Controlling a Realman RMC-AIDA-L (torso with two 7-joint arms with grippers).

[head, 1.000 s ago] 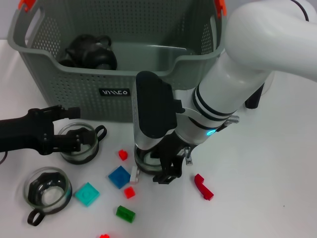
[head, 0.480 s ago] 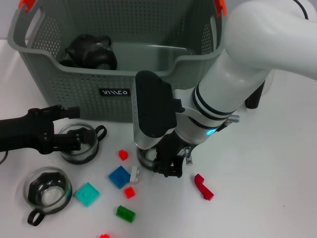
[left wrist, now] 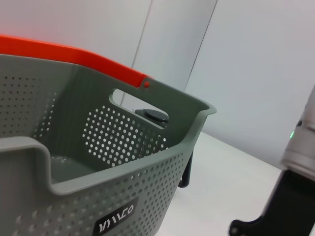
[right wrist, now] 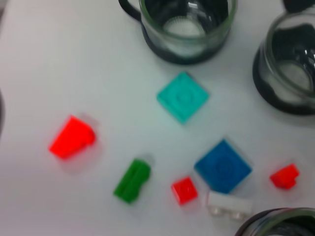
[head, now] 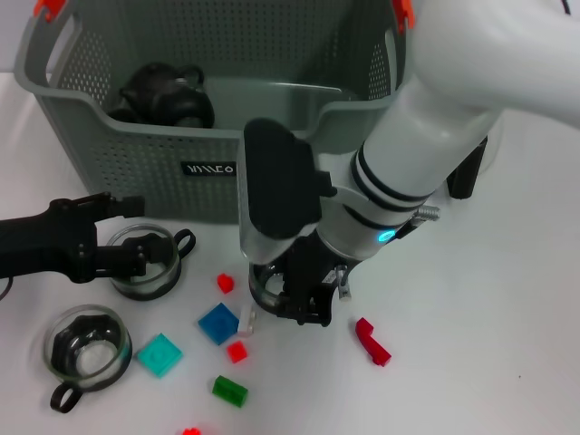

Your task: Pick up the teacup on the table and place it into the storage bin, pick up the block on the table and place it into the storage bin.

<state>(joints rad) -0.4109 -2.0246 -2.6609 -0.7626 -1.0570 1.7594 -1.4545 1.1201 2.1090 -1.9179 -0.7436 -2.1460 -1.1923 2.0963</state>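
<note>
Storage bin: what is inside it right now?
Inside the grey-green perforated plastic storage bin, a dark rounded object lies in the far left corner; what it is I cannot tell. The bin's right side is mostly in view and looks empty.

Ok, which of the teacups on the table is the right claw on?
The rightmost teacup, just right of the blue block and below the storage bin. The right claw straddles it; the other two sit farther left.

The grey-green perforated plastic storage bin carries a small black label – white stylised letters, not clearly readable.
</note>
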